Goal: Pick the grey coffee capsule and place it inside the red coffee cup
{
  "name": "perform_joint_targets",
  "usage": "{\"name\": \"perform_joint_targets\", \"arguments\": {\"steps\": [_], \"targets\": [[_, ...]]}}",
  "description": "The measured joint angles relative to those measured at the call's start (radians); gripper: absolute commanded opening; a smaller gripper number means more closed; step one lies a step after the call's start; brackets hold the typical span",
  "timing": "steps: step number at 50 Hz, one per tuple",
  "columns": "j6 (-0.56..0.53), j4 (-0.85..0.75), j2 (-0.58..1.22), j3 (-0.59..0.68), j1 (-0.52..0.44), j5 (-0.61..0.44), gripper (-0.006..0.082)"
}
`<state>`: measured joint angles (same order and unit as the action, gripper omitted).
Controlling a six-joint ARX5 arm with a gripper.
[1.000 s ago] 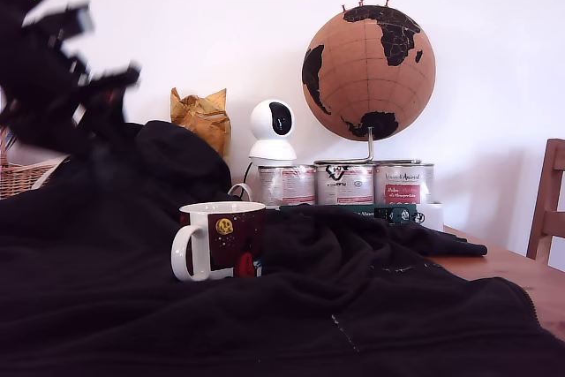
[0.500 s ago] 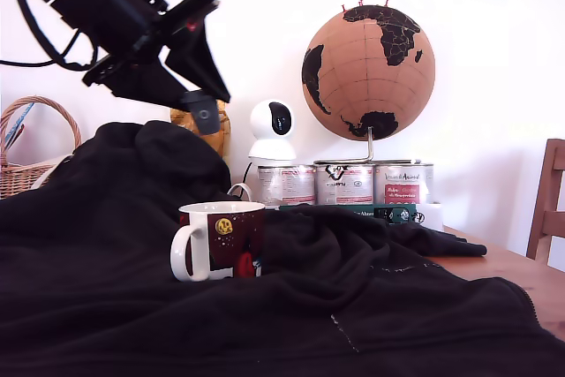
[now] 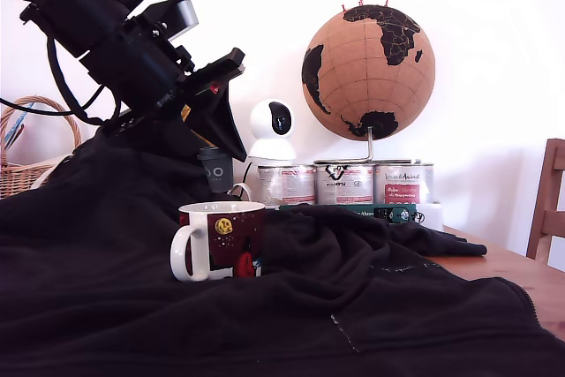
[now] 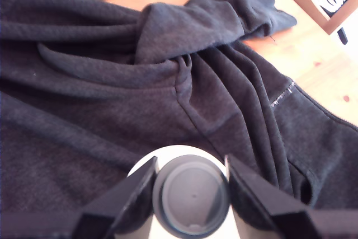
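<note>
The grey coffee capsule (image 3: 215, 169) is a small dark pod held at the tip of my gripper (image 3: 219, 165), which is shut on it. It hangs just above and slightly behind the red coffee cup (image 3: 221, 239), a dark red mug with a white handle and rim, standing on a dark cloth (image 3: 353, 306). In the wrist view the capsule (image 4: 191, 196) shows its round flat face between my two fingers (image 4: 126, 197), with the cup's white rim (image 4: 179, 150) directly beneath it.
Behind the mug stand silver tins (image 3: 344, 184), a white camera (image 3: 272, 130), a cork globe (image 3: 369, 61) and a green box (image 3: 388, 213). A wicker basket (image 3: 26, 174) is at the exterior view's left, a wooden chair (image 3: 549, 205) at its right.
The arm has swung from the exterior view's upper left down and rightward with the capsule, which now hangs just over the mug. The mug has stayed put.
</note>
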<state>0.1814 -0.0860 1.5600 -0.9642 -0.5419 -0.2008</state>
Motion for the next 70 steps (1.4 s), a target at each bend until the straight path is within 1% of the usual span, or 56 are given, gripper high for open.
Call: {"name": "perform_joint_targets", "arguments": {"steps": [2,3,4,5,6,7,10,12,13,23,26,29,31,34,36,38,41,42,43,44,45,47,51,58,70], "targets": [[0.000,0.000,0.000,0.000,0.000,0.000,0.0046],[0.000,0.000,0.000,0.000,0.000,0.000,0.0066],[0.000,0.000,0.000,0.000,0.000,0.000,0.0111],[0.000,-0.001,0.000,0.000,0.000,0.000,0.0189],[0.000,-0.002,0.000,0.000,0.000,0.000,0.0283],[0.000,-0.004,0.000,0.000,0.000,-0.002,0.0397],[0.000,-0.012,0.000,0.000,0.000,-0.010,0.0669],[0.000,-0.023,0.000,0.000,0.000,-0.010,0.0751],[0.000,-0.027,0.000,0.000,0.000,-0.007,0.0761],[0.000,-0.042,0.000,0.000,0.000,0.012,0.0753],[0.000,-0.047,-0.001,0.000,0.000,0.014,0.0747],[0.000,-0.057,-0.005,0.000,0.000,0.027,0.0712],[-0.002,-0.067,-0.012,0.000,0.000,0.046,0.0667],[-0.012,-0.085,-0.032,0.000,0.002,0.074,0.0571],[-0.028,-0.100,-0.054,0.000,0.007,0.095,0.0482],[-0.039,-0.113,-0.079,0.000,0.014,0.115,0.0349],[-0.060,-0.134,-0.120,0.000,0.029,0.133,0.0069],[-0.062,-0.141,-0.134,0.000,0.037,0.136,-0.0013],[-0.072,-0.147,-0.143,0.000,0.043,0.139,-0.0034],[-0.080,-0.154,-0.158,0.000,0.052,0.144,-0.0002],[-0.080,-0.156,-0.167,0.000,0.061,0.148,-0.0002],[-0.087,-0.165,-0.186,0.000,0.080,0.154,-0.0023],[-0.094,-0.187,-0.212,0.000,0.117,0.177,-0.0024],[-0.109,-0.229,-0.266,0.000,0.184,0.185,-0.0024],[-0.140,-0.253,-0.444,0.000,0.298,0.182,-0.0024]]}}
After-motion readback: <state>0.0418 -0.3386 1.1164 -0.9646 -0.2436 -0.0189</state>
